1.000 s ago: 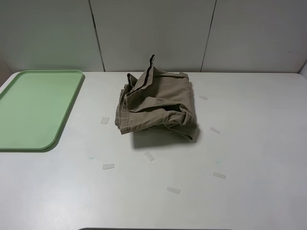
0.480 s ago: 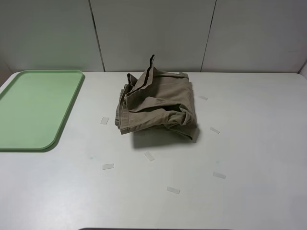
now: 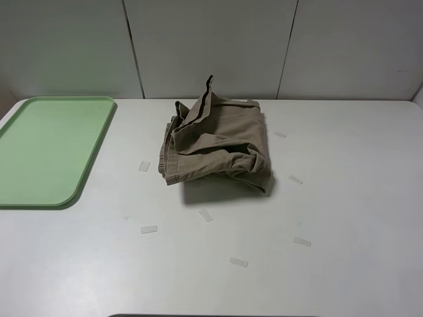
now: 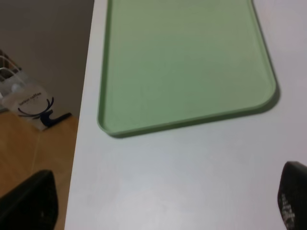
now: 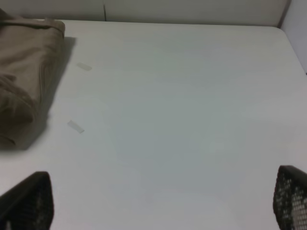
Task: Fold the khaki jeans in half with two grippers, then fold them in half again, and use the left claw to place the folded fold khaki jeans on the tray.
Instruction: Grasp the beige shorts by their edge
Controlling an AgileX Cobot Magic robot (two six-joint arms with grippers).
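Note:
The khaki jeans lie in a loosely folded, rumpled heap at the middle back of the white table; one end also shows in the right wrist view. The pale green tray lies flat and empty at the far left, and fills the left wrist view. Neither arm shows in the exterior view. My left gripper is open and empty above bare table beside the tray's near edge. My right gripper is open and empty above bare table to the right of the jeans.
Several small clear tape strips lie on the table around the jeans. A panelled wall stands behind the table. The table's left edge, with wooden floor and a white bag beyond it, shows in the left wrist view.

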